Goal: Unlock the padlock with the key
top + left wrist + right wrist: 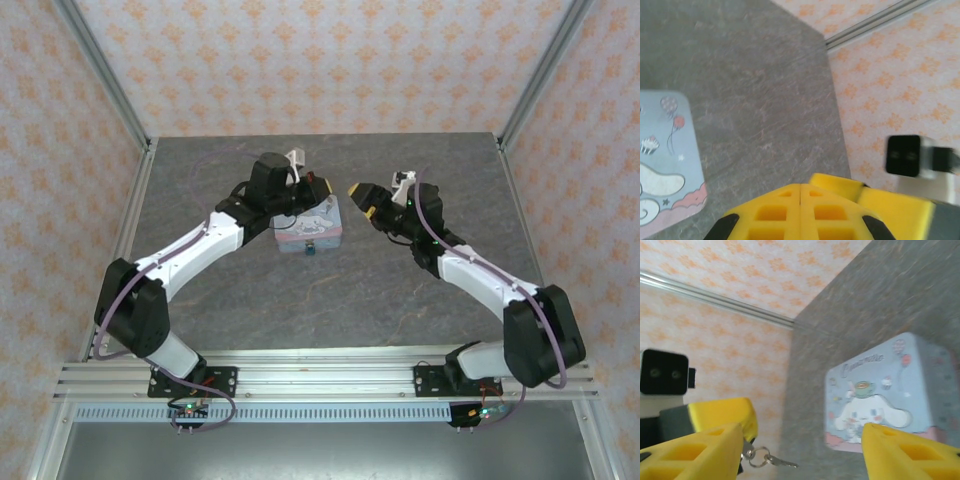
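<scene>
My left arm reaches out over the tin (310,222). The left gripper (318,186) is pinched fully closed, and the key (781,462) dangles off its tip on a ring. My right arm bends in facing it, right gripper (365,200) spread wide with nothing in it. The padlock (311,249) hangs on the clasp at the tin's near edge.

Grey table (300,310) w/ blue tin (308,226), padlock (311,250) at tin's near edge.
</scene>
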